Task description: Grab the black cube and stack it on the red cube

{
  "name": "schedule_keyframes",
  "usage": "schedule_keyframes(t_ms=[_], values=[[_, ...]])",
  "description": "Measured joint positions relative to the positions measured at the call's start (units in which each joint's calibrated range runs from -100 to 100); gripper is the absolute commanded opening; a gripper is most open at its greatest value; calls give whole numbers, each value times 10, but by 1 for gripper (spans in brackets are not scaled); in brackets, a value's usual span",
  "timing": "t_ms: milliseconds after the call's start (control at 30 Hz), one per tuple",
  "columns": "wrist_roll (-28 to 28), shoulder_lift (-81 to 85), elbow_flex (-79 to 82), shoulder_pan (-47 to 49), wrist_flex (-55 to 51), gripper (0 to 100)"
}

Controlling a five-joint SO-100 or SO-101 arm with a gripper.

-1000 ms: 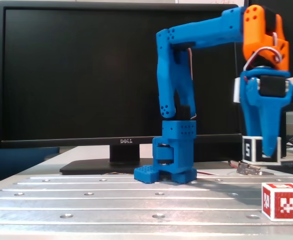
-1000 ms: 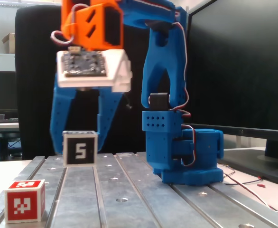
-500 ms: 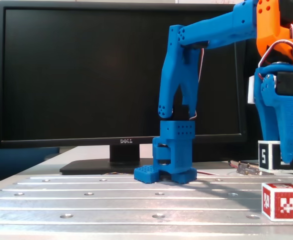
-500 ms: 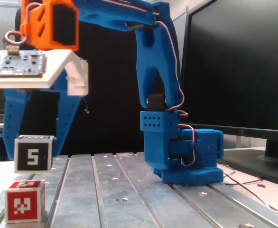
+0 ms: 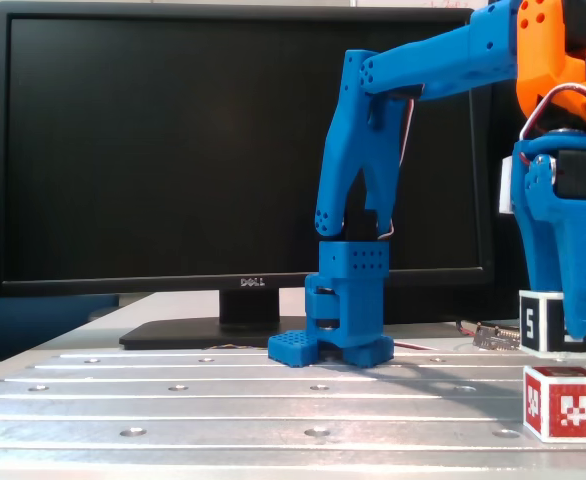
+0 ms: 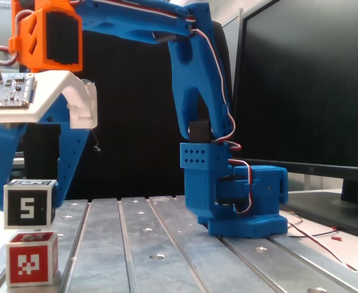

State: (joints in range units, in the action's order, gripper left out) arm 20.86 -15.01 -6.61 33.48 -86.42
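Since the earlier frames the black cube (image 6: 28,209) has travelled with the arm away from the blue base and come lower, so that in one fixed view it now hangs directly above the red cube (image 6: 32,258) with only a thin gap between them. In the other fixed view the black cube (image 5: 545,322) sits above and slightly behind the red cube (image 5: 565,402), its lower edge close to the red cube's top. Its white "5" faces the camera in the first of these views, and the red cube shows its white blocky pattern in both. The jaws of the gripper (image 6: 26,198) are closed on the black cube, one blue finger (image 6: 66,165) running down each side of it, and the cube hangs clear of the surface (image 6: 167,244). Above the jaws a white bracket with a circuit board (image 6: 8,94) and an orange wrist housing (image 6: 47,33) are carried by the arm, which reaches out from its blue base (image 6: 234,195). The red cube rests on the ribbed metal surface near its edge. A dark Dell monitor (image 5: 173,150) stands behind the base.
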Motion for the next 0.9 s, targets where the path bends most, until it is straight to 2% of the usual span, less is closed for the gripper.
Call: schedule_keyframes(t_ms=[900], values=[[3,-25,0,6,1,18]])
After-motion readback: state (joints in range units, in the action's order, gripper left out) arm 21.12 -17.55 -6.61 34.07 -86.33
